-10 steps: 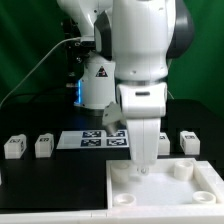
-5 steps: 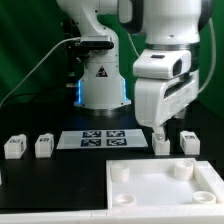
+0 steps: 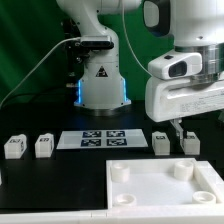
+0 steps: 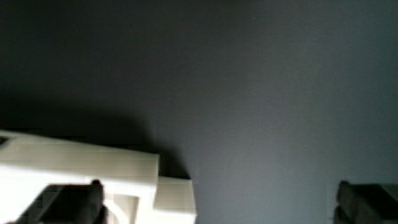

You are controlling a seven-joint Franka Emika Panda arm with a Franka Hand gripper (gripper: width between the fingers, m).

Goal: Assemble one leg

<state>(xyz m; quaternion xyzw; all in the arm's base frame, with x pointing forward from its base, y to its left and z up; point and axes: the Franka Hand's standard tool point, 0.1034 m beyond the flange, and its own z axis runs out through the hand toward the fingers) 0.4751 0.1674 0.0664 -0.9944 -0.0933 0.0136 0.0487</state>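
Note:
Several small white legs with tags stand on the black table: two at the exterior view's left (image 3: 13, 146) (image 3: 43, 145) and two at its right (image 3: 161, 142) (image 3: 190, 141). The large flat white tray piece (image 3: 150, 190) with corner sockets lies in front. My gripper (image 3: 181, 127) reaches down to leg height right beside the rightmost leg, and may touch it. In the wrist view the gripper (image 4: 221, 205) is open and empty, with its dark fingertips (image 4: 68, 205) far apart. A blurred white part (image 4: 89, 165) shows beside one finger; I cannot tell which part it is.
The marker board (image 3: 97, 139) lies flat between the left and right pairs of legs. The robot's base (image 3: 98, 80) stands behind it, with cables at the exterior view's left. The table's front edge runs just below the tray piece.
The arm has swung from over the tray piece's far-left corner toward the exterior view's right and risen, now right beside the rightmost leg. No part has moved.

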